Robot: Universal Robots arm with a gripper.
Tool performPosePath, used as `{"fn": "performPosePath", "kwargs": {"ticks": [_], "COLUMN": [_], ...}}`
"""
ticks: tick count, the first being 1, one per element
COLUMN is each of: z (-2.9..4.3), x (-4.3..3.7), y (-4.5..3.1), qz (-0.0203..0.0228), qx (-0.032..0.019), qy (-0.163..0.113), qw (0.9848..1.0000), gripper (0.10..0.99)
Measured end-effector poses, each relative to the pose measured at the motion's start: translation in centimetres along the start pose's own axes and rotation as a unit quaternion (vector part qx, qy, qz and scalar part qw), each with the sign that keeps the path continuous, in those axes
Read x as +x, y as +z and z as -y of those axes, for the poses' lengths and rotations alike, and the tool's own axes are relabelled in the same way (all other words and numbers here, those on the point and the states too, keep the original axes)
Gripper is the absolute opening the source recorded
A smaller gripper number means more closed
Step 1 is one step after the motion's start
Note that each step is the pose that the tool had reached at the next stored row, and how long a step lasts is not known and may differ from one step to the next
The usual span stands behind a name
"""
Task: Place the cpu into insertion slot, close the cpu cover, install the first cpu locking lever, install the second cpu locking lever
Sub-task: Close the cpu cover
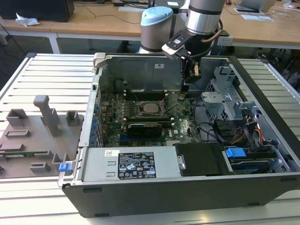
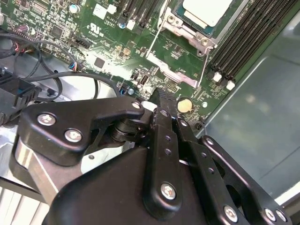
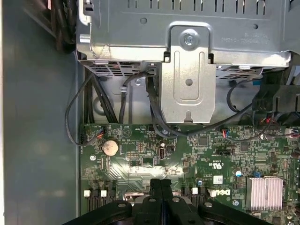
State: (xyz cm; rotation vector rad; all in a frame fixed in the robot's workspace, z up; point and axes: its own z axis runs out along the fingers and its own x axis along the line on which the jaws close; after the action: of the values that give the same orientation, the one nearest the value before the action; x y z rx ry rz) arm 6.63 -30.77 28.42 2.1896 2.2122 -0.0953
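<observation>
The cpu (image 1: pixel 151 108) (image 2: pixel 206 10), with its silver top, sits in the insertion slot (image 1: pixel 142 107) on the green motherboard (image 1: pixel 183 126) (image 3: pixel 140 159) inside the open case. The silver cpu cover (image 2: pixel 185 29) stands open, raised off the chip. Two thin wire levers (image 2: pixel 153 40) (image 2: pixel 208 58) stick up and out from the frame; they are not latched. My gripper (image 1: pixel 184 88) (image 2: pixel 159 96) (image 3: pixel 161 185) hangs over the board on the exterior view's right of the socket, apart from it. It is shut with nothing seen between its fingers.
A metal drive cage (image 3: pixel 187 70) (image 1: pixel 225 89) and black cables (image 3: pixel 93 108) stand close beside the gripper. A coin battery (image 3: pixel 110 147), memory slots (image 2: pixel 243 42), a black expansion card (image 1: pixel 145 129) and the power supply (image 1: pixel 131 164) lie around. A grey fixture (image 1: pixel 42 126) sits outside the case.
</observation>
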Motion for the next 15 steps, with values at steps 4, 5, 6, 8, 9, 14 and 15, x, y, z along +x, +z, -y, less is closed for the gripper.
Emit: {"fn": "performPosePath", "kwargs": {"ticks": [4,5,6,8,9,14,15], "z": [-0.13,-0.15,-0.22,-0.28,-0.31,-0.4,-0.43], "x": [0.02,0.03,0.04,0.05,0.06,0.08,0.09], "y": [0.39,0.48,0.66,0.82,0.94,1.37,1.56], "qz": [0.0,0.0,0.0,0.0,0.0,0.0,0.0], "qx": [0.0002,0.0002,0.0002,0.0002,0.0002,0.0003,0.0003], "qy": [0.0,0.0,0.0,0.0,0.0,0.0,0.0], "qw": [1.0,1.0,1.0,1.0,1.0,1.0,1.0], "gripper": [0.106,0.106,0.106,0.106,0.106,0.106,0.106]}}
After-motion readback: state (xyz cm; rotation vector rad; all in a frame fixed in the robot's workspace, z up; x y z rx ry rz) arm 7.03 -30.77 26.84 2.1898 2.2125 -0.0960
